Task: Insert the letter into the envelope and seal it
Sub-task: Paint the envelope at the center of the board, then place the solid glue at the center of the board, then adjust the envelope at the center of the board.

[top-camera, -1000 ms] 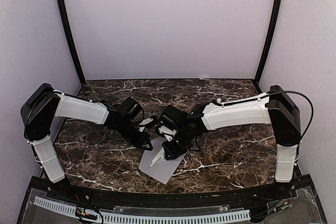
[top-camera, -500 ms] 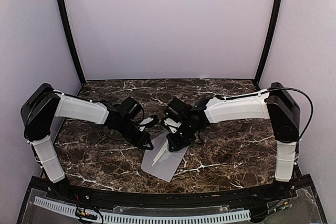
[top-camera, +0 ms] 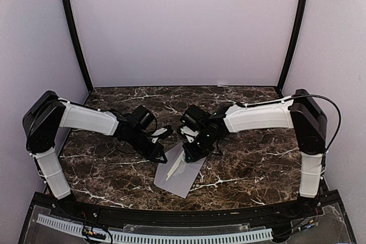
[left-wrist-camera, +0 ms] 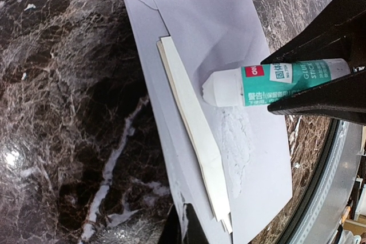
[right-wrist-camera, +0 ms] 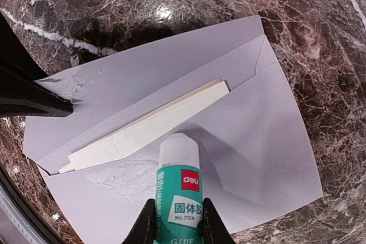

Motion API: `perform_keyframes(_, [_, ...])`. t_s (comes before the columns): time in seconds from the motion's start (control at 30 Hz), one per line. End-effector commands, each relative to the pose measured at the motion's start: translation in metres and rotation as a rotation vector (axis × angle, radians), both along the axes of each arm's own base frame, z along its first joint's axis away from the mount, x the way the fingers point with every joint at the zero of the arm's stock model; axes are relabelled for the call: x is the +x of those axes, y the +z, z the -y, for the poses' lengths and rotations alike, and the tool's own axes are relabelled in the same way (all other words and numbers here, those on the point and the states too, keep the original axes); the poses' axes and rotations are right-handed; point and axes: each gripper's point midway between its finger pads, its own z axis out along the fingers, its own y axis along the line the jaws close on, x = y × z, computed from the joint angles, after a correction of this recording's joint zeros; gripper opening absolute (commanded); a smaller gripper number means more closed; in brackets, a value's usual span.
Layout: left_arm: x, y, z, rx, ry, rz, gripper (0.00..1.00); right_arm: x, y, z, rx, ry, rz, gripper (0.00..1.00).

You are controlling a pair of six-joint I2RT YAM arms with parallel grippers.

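The pale lavender envelope (top-camera: pixel 184 182) lies flat on the marble near the front edge, flap open. The folded cream letter (left-wrist-camera: pixel 194 124) sticks out of its pocket as a long narrow strip (right-wrist-camera: pixel 148 127). My right gripper (right-wrist-camera: pixel 179 227) is shut on a green and white glue stick (right-wrist-camera: pixel 179 190), whose white tip rests on the flap (right-wrist-camera: pixel 263 118) beside the letter. A rough white smear of glue (left-wrist-camera: pixel 237 135) runs along the flap. My left gripper (left-wrist-camera: pixel 191 230) is shut, its black tip pressing down on the envelope's left edge.
The dark marble table (top-camera: pixel 251 158) ends at a black front rail (top-camera: pixel 189 212) just below the envelope. Plain lavender walls close in the back and both sides. Both arms meet over the envelope, wrists close together.
My right gripper has drawn the glue stick along the flap, away from the front edge and slightly right. The left gripper has stayed put, but the envelope has shifted slightly right.
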Motion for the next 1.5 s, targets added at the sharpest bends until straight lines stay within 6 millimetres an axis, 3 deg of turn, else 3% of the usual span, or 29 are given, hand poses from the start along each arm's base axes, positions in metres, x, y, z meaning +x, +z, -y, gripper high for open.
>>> perform_keyframes(0.0, [-0.001, 0.014, 0.0, -0.022, -0.007, 0.015, 0.0, 0.003, -0.015, 0.008, -0.039, -0.012, -0.009, 0.01])
perform_keyframes(0.13, [0.003, 0.023, -0.001, -0.028, 0.011, 0.05, 0.1, 0.0, 0.015, -0.009, 0.084, 0.022, -0.003, 0.01])
perform_keyframes(0.33, [0.029, 0.062, -0.014, -0.086, 0.105, 0.196, 0.5, 0.007, 0.074, -0.017, 0.223, -0.009, 0.075, 0.01])
perform_keyframes(0.47, [0.046, 0.093, -0.029, -0.13, 0.182, 0.313, 0.58, 0.012, 0.103, -0.006, 0.274, -0.072, 0.142, 0.01])
perform_keyframes(0.6, [0.047, 0.108, -0.034, -0.153, 0.19, 0.368, 0.6, 0.012, 0.129, 0.0, 0.388, -0.099, 0.21, 0.02])
perform_keyframes(0.87, [0.033, 0.117, -0.019, -0.263, 0.12, 0.329, 0.62, 0.007, 0.128, -0.004, 0.477, -0.083, 0.199, 0.02])
perform_keyframes(1.23, [0.038, 0.075, -0.02, -0.168, 0.164, 0.211, 0.63, 0.008, 0.119, 0.027, 0.576, -0.224, 0.292, 0.02])
perform_keyframes(1.47, [0.045, 0.06, -0.021, -0.15, 0.186, 0.146, 0.63, 0.013, 0.095, 0.053, 0.652, -0.356, 0.364, 0.03])
